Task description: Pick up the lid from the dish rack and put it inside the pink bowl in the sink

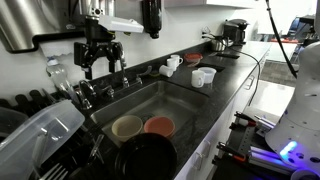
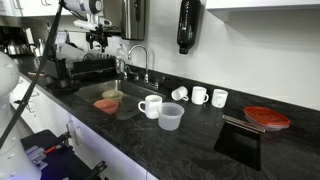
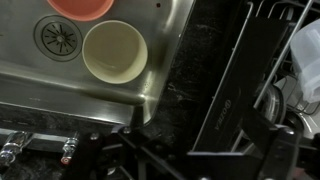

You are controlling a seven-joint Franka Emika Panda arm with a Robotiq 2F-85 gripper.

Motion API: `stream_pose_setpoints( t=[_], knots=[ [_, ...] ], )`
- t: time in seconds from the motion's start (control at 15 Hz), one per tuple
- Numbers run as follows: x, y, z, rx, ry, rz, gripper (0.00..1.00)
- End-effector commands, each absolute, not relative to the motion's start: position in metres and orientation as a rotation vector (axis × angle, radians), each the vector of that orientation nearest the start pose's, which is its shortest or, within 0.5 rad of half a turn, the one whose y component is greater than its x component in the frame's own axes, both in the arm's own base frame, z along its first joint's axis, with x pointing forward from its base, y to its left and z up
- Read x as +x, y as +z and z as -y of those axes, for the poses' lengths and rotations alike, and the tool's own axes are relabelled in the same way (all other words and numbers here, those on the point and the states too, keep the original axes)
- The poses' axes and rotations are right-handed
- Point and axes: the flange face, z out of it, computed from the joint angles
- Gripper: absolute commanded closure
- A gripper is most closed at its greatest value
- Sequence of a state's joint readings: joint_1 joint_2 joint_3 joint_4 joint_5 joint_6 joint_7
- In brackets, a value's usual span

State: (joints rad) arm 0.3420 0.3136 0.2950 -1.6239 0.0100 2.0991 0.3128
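I am holding the gripper (image 1: 101,62) high over the counter edge between the sink (image 1: 130,98) and the dish rack (image 2: 88,70), fingers spread and carrying nothing. From here the wrist view is taking in both. The lid (image 1: 40,135), a translucent piece as I judge it, is lying on the rack, untouched. The pink bowl (image 1: 158,125) is sitting mouth-up on the sink floor, just beside a beige bowl (image 1: 127,127), ready to receive it.
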Motion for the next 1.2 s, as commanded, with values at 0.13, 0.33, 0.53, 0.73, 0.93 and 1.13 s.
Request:
stream_pose_setpoints(
  t=[0.13,0.33,0.53,0.73,0.93,1.13],
  knots=[
    [0.566,0.470,-0.428,-2.857,-0.167,0.551,0.00],
    [0.569,0.467,-0.457,-2.802,-0.155,0.615,0.00],
    [0.570,0.462,-0.476,-2.774,-0.125,0.661,0.00],
    [0.571,0.458,-0.488,-2.762,-0.092,0.696,0.00],
    [0.579,0.448,-0.491,-2.771,-0.069,0.693,0.00],
    [0.584,0.431,-0.489,-2.804,0.005,0.679,0.00]
  ],
)
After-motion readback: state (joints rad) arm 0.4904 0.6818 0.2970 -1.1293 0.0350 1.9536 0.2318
